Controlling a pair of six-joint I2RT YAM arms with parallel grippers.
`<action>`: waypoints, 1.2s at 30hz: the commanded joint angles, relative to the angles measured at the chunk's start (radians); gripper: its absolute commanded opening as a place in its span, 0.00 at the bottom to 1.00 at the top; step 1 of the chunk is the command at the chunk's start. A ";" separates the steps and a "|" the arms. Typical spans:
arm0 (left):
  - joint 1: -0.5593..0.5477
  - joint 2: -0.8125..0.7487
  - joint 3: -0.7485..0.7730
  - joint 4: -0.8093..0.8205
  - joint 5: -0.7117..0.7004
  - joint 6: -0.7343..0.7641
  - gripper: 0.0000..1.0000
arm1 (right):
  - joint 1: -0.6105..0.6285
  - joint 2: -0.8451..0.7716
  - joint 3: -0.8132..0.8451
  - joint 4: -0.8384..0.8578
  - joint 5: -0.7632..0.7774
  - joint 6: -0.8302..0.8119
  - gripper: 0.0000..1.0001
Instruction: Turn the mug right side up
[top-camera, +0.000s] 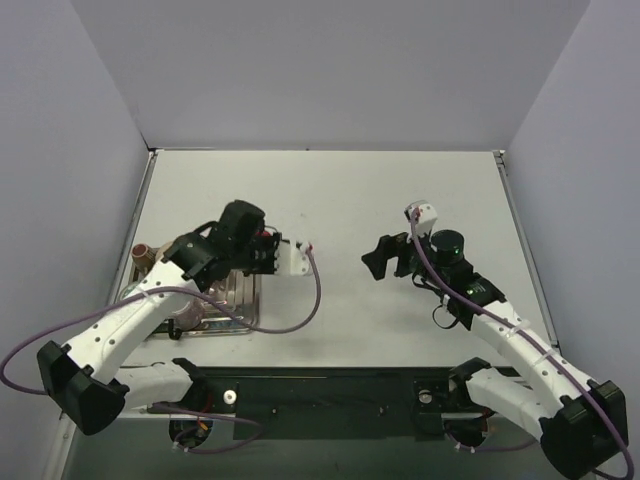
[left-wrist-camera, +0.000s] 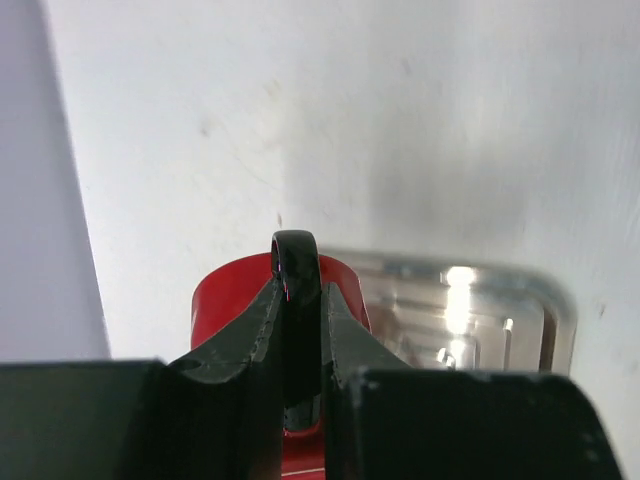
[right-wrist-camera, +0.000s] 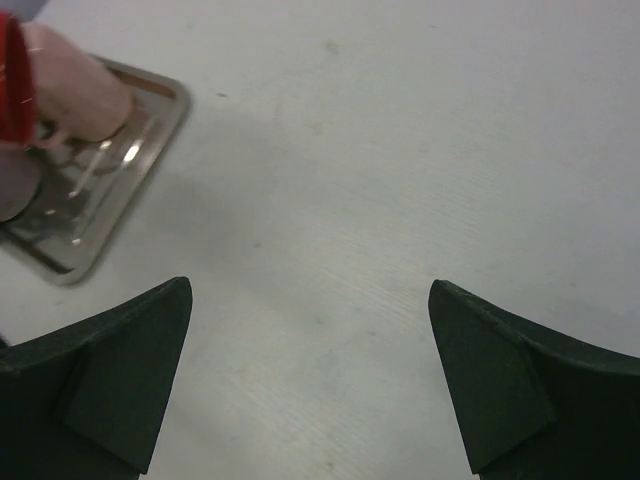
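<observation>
The red mug (left-wrist-camera: 228, 305), glossy and fitted with a black loop handle (left-wrist-camera: 295, 250), is held over the pale grey bench (top-camera: 340, 200), a little left of the middle. In the left wrist view only the upper curve of its body is seen behind the fingers, so it cannot be told whether the mug is upright, tilted or inverted. It is lifted clear of the bench.

The handle is pinched between the two dark fingers of the left gripper (left-wrist-camera: 302, 292), which are pressed against it from either side, with the top of the loop protruding just beyond the fingertips. A shallow rectangular silver metal tray (left-wrist-camera: 545, 305) with rounded corners is seen immediately to the right of the mug, and its left end is hidden by the mug and the fingers. A lavender wall (left-wrist-camera: 40, 200) is visible beyond the bench edge to the left of the mug.

The right gripper (top-camera: 385, 258) is held over the middle of the bench, toward the right, well apart from the mug and the tray. Its jaws are spread wide, and nothing but bare bench surface is seen between them.
</observation>
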 joint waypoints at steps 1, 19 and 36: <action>0.084 -0.009 0.244 0.055 0.350 -0.445 0.00 | 0.225 -0.061 0.113 -0.014 -0.109 0.016 1.00; 0.218 -0.110 0.189 0.483 0.985 -1.209 0.00 | 0.609 0.081 0.311 0.201 -0.091 0.019 0.80; 0.226 -0.092 0.154 0.645 1.022 -1.324 0.00 | 0.555 0.095 0.171 0.491 -0.149 0.302 0.76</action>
